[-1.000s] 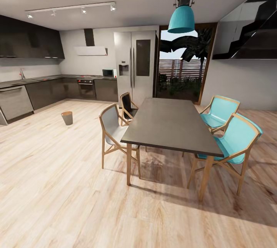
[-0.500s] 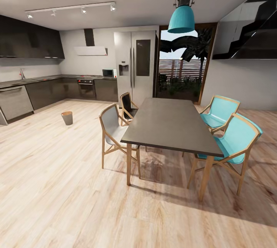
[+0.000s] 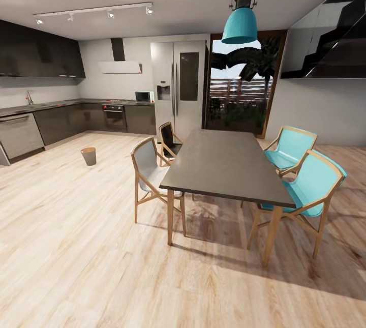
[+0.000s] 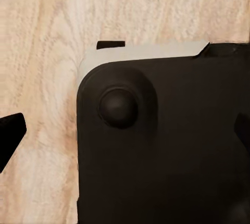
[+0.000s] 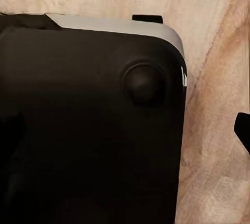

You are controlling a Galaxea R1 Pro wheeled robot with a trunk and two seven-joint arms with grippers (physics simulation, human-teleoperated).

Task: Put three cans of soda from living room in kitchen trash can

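- We take the dining table as our landmark. The tash can stands on the wooden floor well to the left of the table, in front of the dark kitchen cabinets.
- We see no soda can near the table or on it, so we judge that the collecting is not yet done and the robot must first go to the living room.
- Both wrist views look down on a black part of the robot's own body above the floor. We cannot tell how far each claw is open, or whether it has hold of anything.
- A risk: the grey chair stands at the left side of the table, and the base may hit it if it turns too close.
- Another risk: the tash can is small and light, so a careless approach may push it over.
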